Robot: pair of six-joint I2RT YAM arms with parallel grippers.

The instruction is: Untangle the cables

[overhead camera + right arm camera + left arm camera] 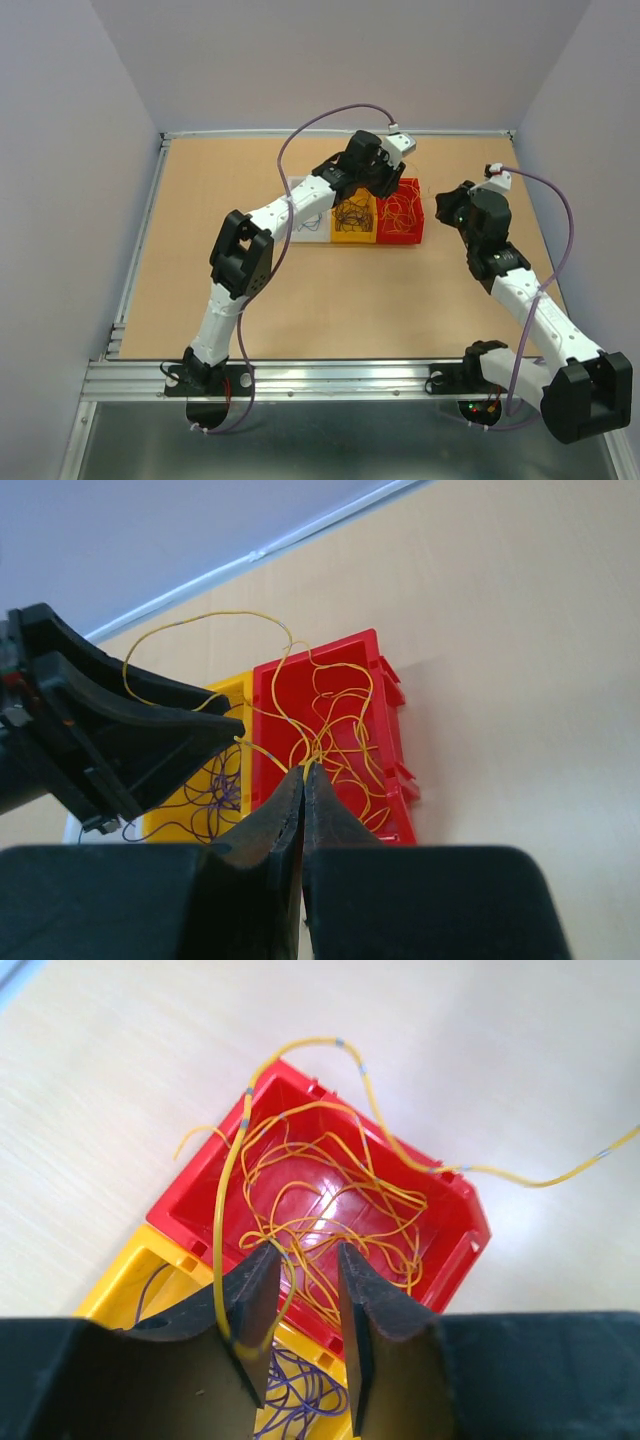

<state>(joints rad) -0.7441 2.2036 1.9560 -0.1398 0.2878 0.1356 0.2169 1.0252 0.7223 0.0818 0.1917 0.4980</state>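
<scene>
Left pincer (308, 1252) ajar, yellow cable (221, 1230) apparently against one finger (255, 1300).

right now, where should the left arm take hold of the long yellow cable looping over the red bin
Probably the bare arch of the long yellow cable, where it rises clear of the red bin. Come from above with the jaws set across the strand. There it runs alone with open space around it. Inside the bin it crosses the other yellow strands, so a pinch would likely catch several.
</scene>
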